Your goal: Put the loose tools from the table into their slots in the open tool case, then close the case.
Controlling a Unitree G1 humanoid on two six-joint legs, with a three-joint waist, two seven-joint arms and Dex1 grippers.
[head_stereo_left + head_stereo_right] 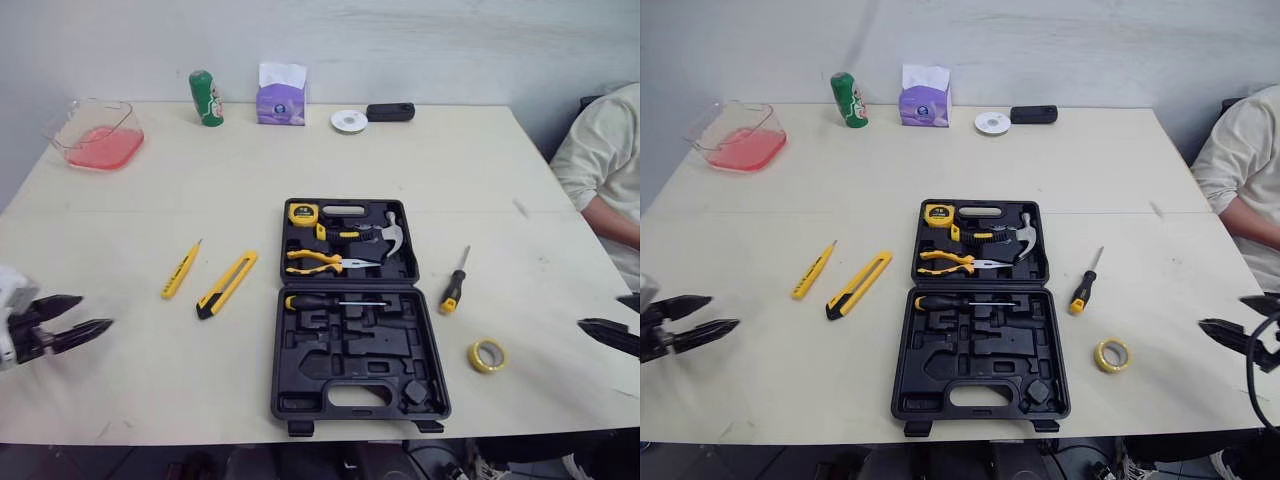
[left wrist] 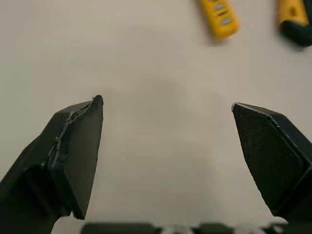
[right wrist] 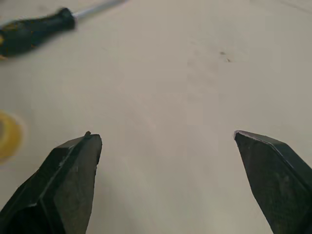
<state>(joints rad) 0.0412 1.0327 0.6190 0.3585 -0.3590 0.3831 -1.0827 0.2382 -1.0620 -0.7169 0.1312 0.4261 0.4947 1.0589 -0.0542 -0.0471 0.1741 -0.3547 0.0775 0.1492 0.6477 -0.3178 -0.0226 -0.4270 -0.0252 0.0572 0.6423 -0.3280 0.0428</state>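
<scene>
Four loose items lay on the desk [image 1: 470,160] around the open tool case [image 1: 358,340], which sat near the front edge with both black halves flat. To its left were a slim yellow tool [image 1: 181,269] and, just beside that and nearer the case, a yellow-and-black utility knife [image 1: 227,284], both lying at a slant. To its right lay a black-handled screwdriver [image 1: 455,282], with a roll of yellow tape [image 1: 487,355] near it toward the front edge. The far half of the case held a tape measure [image 1: 302,212], a hammer [image 1: 385,235] and yellow-handled pliers [image 1: 320,262]; a second screwdriver [image 1: 335,302] sat in the near half's top slot. The left claw [image 1: 97,310] hung released over bare desk, well apart from the slim yellow tool, fingers spread with nothing between them. The right claw [image 1: 1221,311] was likewise released, off to the right of the tape roll. Along the back edge stood a clear tub of pink liquid [image 1: 95,135], a green can [image 1: 206,98], a purple tissue pack [image 1: 281,97], a white disc [image 1: 349,121] and a small black object [image 1: 390,111]. A person's pale sleeve [image 1: 605,165] showed at the right edge.
</scene>
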